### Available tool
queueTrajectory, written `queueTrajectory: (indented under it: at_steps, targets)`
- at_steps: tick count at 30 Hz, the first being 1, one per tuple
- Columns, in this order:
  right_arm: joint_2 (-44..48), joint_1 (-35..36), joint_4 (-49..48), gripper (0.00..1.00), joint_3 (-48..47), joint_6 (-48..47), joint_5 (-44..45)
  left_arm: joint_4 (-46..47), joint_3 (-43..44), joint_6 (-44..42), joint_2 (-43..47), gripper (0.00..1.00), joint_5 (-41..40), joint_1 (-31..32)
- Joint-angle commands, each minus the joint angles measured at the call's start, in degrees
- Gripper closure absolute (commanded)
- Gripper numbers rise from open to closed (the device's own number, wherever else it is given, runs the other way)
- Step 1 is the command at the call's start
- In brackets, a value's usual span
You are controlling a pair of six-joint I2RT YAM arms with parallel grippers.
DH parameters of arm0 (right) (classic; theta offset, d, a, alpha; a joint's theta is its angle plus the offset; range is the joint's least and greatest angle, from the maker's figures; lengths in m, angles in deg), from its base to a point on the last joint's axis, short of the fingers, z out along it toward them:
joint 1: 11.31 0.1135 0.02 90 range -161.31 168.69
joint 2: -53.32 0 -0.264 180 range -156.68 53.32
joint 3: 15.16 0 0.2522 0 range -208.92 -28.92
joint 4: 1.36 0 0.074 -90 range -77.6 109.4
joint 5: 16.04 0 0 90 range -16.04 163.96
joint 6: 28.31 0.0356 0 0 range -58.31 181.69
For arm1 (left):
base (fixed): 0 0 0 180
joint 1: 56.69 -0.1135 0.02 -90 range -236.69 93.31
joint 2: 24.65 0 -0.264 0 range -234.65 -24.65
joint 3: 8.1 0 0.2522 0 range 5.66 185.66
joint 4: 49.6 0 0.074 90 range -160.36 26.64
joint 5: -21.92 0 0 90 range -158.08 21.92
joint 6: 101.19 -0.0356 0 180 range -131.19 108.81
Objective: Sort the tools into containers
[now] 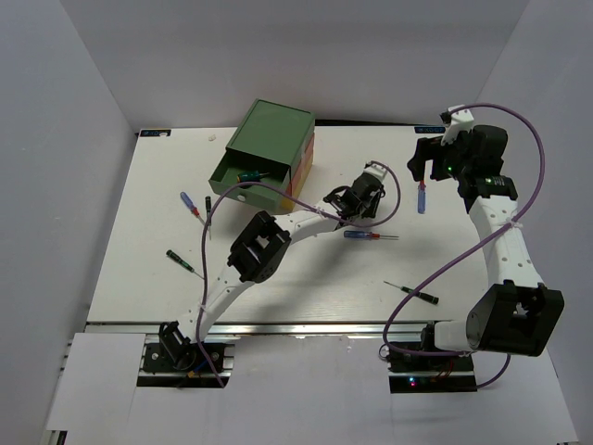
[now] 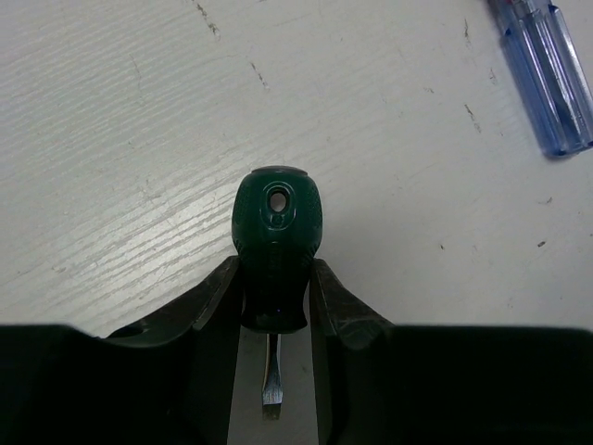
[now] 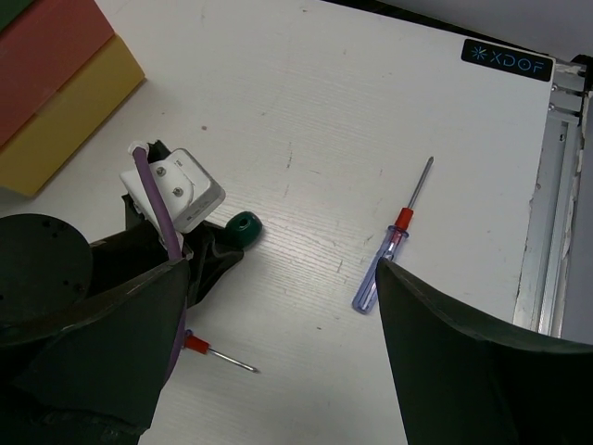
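Clamping stubby screwdriver [image 2: 276, 227], left gripper [image 2: 275, 298] extended over table [image 2: 130, 120].

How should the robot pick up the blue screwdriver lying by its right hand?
Grip the blue screwdriver by its clear blue handle, coming straight down from above with the open right gripper, jaws across the handle. It lies flat on the table with bare space either side, and the handle is its fattest part; the metal shaft is too thin.

White table [image 1: 306, 297]: drawer chest [image 1: 273, 139], far left; blue-handled screwdrivers [image 1: 369, 235] left, centre, right; black precision screwdrivers [image 1: 414, 293] near left, near right.
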Motion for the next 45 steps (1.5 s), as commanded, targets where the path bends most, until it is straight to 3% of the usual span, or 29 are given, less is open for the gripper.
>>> queueTrajectory:
  at_steps: [1,6,11,18,22,28,34,39,45]
  targets:
    - [1.03,0.16,-1.73,0.12,0.89,0.44,-1.36,-2.85,-3.81,-0.62,4.58,0.72,-0.85,-0.42]
    - [1.12,0.25,-1.29,0.12,1.33,-0.08,-2.06,-0.48,-6.01,-1.50,11.08,0.89,-1.03,-2.17]
    - [1.12,0.25,-0.85,0.13,1.15,-0.52,-3.82,0.92,-7.59,2.79,20.72,0.94,5.64,-4.63]
    - [0.86,0.34,-0.76,0.14,1.24,-0.96,-6.19,4.79,-17.43,9.82,35.13,0.95,12.95,-6.04]
    - [0.68,0.34,-0.50,0.15,2.12,-1.58,-9.52,8.48,-26.91,14.22,45.50,0.95,16.02,-8.24]
    - [0.42,1.13,-0.23,0.19,3.26,-1.93,-12.61,14.37,-49.21,24.67,65.53,0.95,15.33,-15.70]
    - [-0.46,1.83,-0.32,0.20,3.26,-1.93,-14.01,9.64,-61.37,33.63,79.27,0.96,8.30,-22.47]
    - [-0.99,2.45,-0.32,0.21,3.26,-1.49,-14.98,3.31,-65.08,39.09,81.66,0.96,5.05,-26.17]
    - [-0.55,2.80,-0.32,0.21,3.87,-1.23,-15.25,-5.65,-60.00,44.80,77.99,0.95,2.23,-28.72]
